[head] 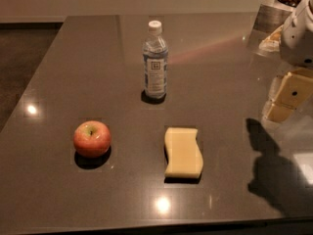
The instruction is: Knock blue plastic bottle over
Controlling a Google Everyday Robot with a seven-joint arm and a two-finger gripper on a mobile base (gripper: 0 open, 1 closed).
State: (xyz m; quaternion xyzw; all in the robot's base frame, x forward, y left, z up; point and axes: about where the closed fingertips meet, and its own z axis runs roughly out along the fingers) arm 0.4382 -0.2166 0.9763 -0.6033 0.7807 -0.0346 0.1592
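**Bottle upright, pincer off to the right: approach not yet made**

Blue plastic bottle upright on the tabletop, toward the far middle, white cap on, well apart from everything else. Nearer the front: red apple to the left, yellow sponge to the right, both lying clear of the bottle. Pincer at the right edge of view, raised above the tabletop, well apart from the bottle. Grips nothing visible; fully open.

Judged step: the approach, with no contact made. Next move seemingly calls for a sweep leftward across open tabletop, at a height to meet the bottle's upper body or neck, then a sideways push past the tipping point. Low contact likely only slides it. Worth keeping the path behind the sponge, so as to disturb neither it nor the apple.
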